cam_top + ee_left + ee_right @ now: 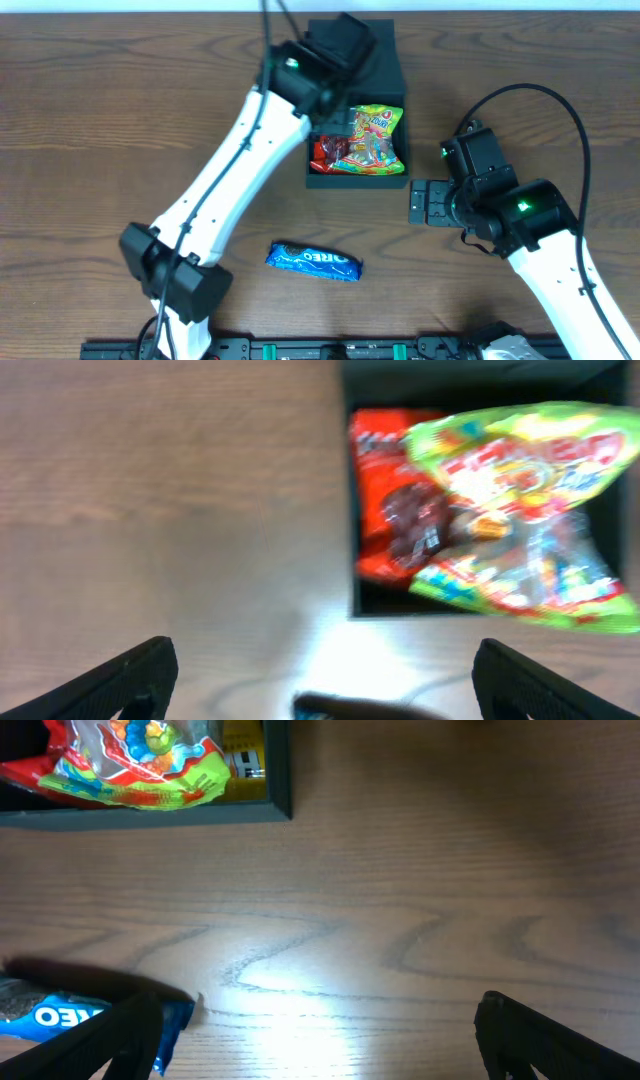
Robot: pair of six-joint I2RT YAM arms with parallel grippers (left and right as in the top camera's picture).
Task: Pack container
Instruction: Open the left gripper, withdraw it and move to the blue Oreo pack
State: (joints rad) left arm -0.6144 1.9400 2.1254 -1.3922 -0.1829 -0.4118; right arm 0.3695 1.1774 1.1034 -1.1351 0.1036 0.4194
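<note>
Two arms worked at one wooden counter [100, 120]: the left arm [230, 170] reached from the near edge diagonally toward the far centre, and the right arm [560, 270] stood at the near right. One container [395, 95], a dark square box, sat at the far centre of the counter with its mouth open and its one flap lid [385, 55] folded back on the far side. Two packets were counted inside it: one green packet [378, 135] printed with bright sweets, lying on top toward the right wall, and one red packet [328, 152] partly beneath it against the left wall. A small yellow patch showed at one inner corner in the right wrist view; whether it was a third item could not be told. One blue Oreo packet [313, 260] lay flat on the counter in front of the container, apart from it and between the two arm bases. The left hand [322, 665] hovered over the far part of the container, released, with both fingers spread wide and nothing between them. The right hand [315, 1030] hung well above bare counter just right of the container's near right corner, likewise released and carrying nothing, with the Oreo packet near its one finger [110, 1035].
</note>
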